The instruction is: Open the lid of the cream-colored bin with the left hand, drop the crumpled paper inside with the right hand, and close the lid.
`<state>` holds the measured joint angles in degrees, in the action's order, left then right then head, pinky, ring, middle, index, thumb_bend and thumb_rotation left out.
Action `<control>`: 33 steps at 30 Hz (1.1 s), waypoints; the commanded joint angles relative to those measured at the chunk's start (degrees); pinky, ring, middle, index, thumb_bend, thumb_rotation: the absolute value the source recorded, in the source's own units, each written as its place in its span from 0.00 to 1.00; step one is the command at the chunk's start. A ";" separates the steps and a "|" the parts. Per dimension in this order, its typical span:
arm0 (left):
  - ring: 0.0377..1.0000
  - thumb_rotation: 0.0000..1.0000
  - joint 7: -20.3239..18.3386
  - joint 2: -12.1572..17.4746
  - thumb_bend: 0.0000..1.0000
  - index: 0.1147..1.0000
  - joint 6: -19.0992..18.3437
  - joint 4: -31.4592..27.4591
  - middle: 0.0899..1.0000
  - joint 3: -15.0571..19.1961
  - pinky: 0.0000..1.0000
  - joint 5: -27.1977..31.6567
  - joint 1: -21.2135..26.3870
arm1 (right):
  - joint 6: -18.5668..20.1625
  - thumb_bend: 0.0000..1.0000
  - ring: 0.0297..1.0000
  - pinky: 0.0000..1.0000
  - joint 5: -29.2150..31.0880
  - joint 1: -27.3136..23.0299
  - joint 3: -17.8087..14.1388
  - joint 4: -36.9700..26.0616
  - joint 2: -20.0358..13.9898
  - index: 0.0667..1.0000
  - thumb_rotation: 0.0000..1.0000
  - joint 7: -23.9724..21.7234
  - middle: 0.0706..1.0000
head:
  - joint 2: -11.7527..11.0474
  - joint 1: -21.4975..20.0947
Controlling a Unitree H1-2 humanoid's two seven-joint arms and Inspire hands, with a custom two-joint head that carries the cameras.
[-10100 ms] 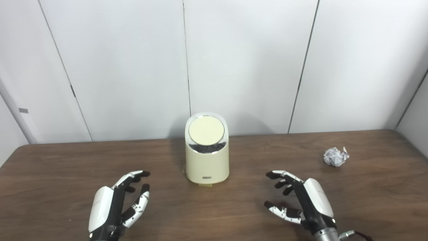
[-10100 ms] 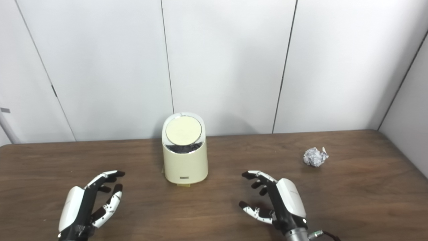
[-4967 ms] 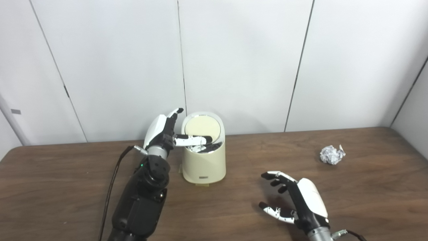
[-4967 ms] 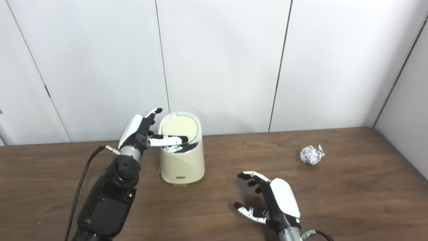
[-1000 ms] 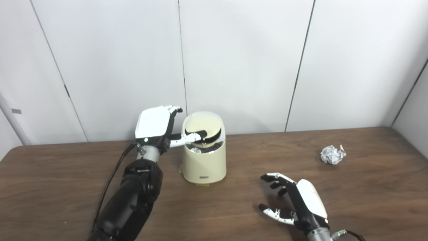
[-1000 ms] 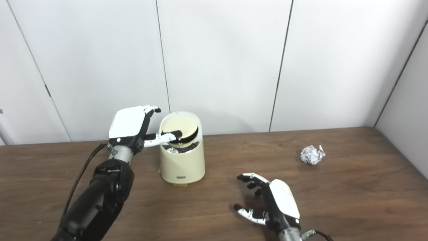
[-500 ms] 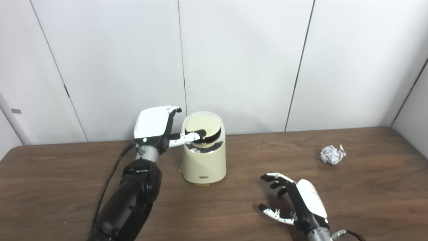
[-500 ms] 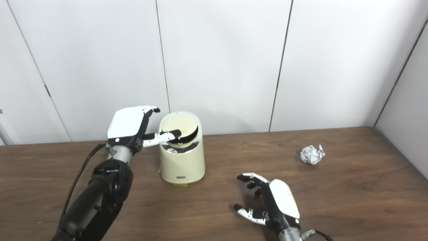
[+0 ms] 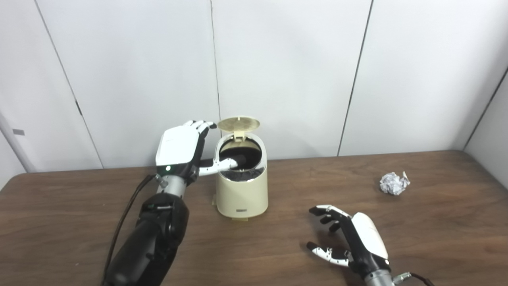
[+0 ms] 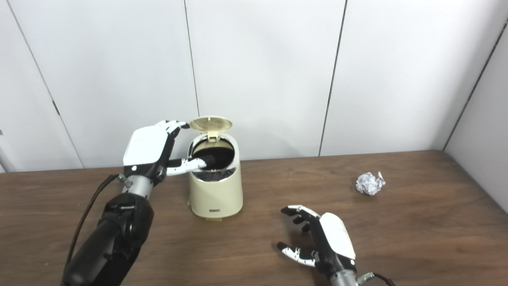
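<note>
- Step 1 looks done: lid (image 9: 238,123) of cream-colored bin (image 9: 241,194) is flipped up at the back, dark opening exposed.
- Left hand (image 9: 179,149) beside bin, fingers spread, thumb reaching into the mouth; holds nothing.
- Right hand (image 9: 359,243) low over table (image 9: 79,222), fingers loosely apart, empty.
- Crumpled paper (image 9: 393,183) on table, well apart from bin, far right. Left to do: pick, drop, close.
- Small label on bin front (image 9: 241,211); too small to read.
</note>
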<state>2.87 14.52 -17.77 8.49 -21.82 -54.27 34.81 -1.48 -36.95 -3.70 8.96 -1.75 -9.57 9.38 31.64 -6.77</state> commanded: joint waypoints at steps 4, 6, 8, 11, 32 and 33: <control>0.89 1.00 -0.49 1.37 1.00 0.86 0.52 -6.11 0.86 1.55 0.86 -1.04 0.71 | -1.48 0.35 0.66 0.55 0.37 -0.43 0.45 1.06 0.74 0.68 0.06 1.15 0.70 | -0.02 0.01; 0.89 1.00 -0.66 1.47 1.00 0.86 0.61 -7.61 0.87 1.96 0.86 -1.13 -0.24 | -1.43 0.35 0.66 0.55 0.52 -0.44 0.40 1.15 0.74 0.68 0.06 1.09 0.70 | -0.09 0.06; 0.89 1.00 -0.58 1.45 1.00 0.85 0.63 -9.27 0.87 2.53 0.86 -1.08 -1.42 | -1.31 0.34 0.66 0.55 0.52 -0.41 0.35 1.07 0.70 0.68 0.06 1.04 0.70 | -0.16 0.26; 0.89 1.00 -0.70 1.34 1.00 0.85 0.40 -11.72 0.86 3.31 0.86 -1.22 -3.30 | -2.36 0.36 0.64 0.53 -0.49 -0.55 0.41 1.19 0.12 0.68 0.04 2.11 0.70 | -0.08 0.30; 0.73 0.85 7.59 -3.88 0.84 0.72 14.71 -19.95 0.75 12.81 0.59 13.74 -25.88 | 10.38 0.95 0.82 0.68 -13.73 -15.56 -3.89 -1.89 -18.39 0.83 0.41 -12.74 0.86 | -0.63 -1.34; 0.73 0.84 8.13 -3.90 0.83 0.72 15.56 -19.43 0.75 12.94 0.60 13.84 -26.77 | 10.61 0.95 0.83 0.69 -13.90 -16.59 -3.88 -0.49 -19.20 0.83 0.41 -13.08 0.87 | -0.69 -1.32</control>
<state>8.95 10.43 -4.77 -10.31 -9.27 -40.68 7.30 8.82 -50.67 -17.09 6.18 -2.23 -26.68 -3.78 30.94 -8.09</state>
